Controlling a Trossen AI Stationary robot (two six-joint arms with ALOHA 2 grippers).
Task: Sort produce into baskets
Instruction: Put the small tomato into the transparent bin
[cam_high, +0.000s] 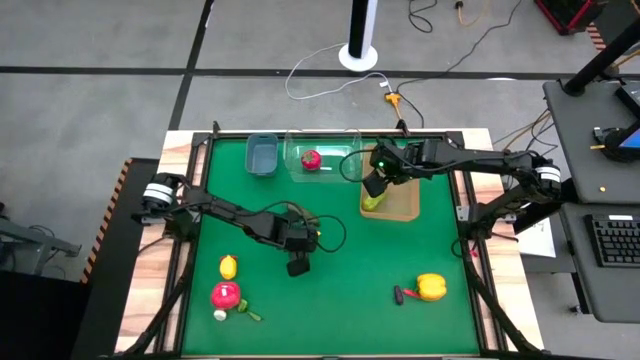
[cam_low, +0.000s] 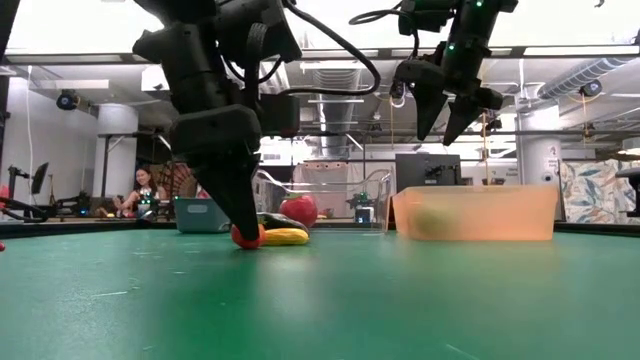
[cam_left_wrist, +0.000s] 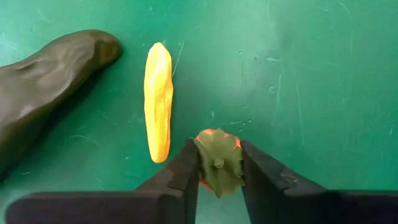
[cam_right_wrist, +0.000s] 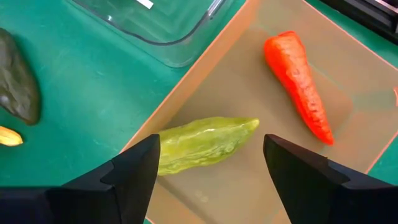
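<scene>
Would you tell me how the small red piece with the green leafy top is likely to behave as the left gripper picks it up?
The small red piece looks rounded, so it may roll or squirt sideways. The left gripper has its fingers on either side of it, probably steadying it. It looks small and likely light.

We see wide bare mat along the table's near edge, between the lemon and radish toward the left edge and the yellow pepper toward the right. The left gripper blocks the centre. Along the far edge, the blue bin, clear tub and tan tray crowd together, the right gripper hanging over the tray.
</scene>
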